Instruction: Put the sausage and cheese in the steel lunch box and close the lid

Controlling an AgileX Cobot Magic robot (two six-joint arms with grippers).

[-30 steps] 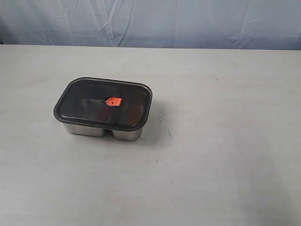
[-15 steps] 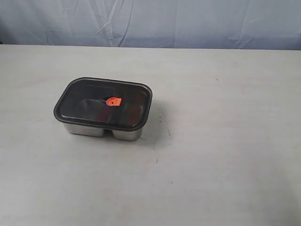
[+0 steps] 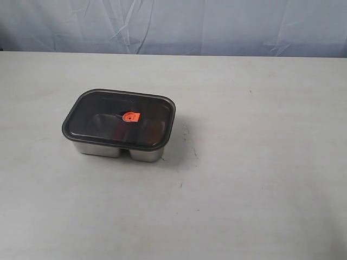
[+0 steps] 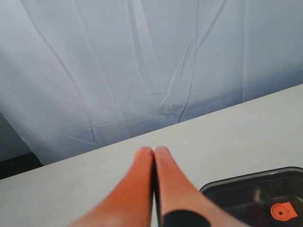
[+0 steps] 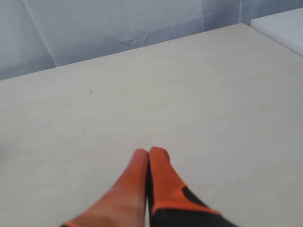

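No change over the last second: the lid (image 3: pixel 119 118) sits on the steel lunch box (image 3: pixel 116 150), left of the tabletop (image 3: pixel 260 162) centre, with the left gripper (image 4: pixel 154 151) and right gripper (image 5: pixel 148 152) clenched empty, so the task appears complete.

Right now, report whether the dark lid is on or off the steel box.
On: the dark translucent lid sits flat over the shiny rectangular steel lunch box, rim covering every edge.

Shiny steel lunch box (image 3: pixel 116 151); dark glossy plastic lid (image 3: pixel 103 116); matt table (image 3: pixel 260 162).
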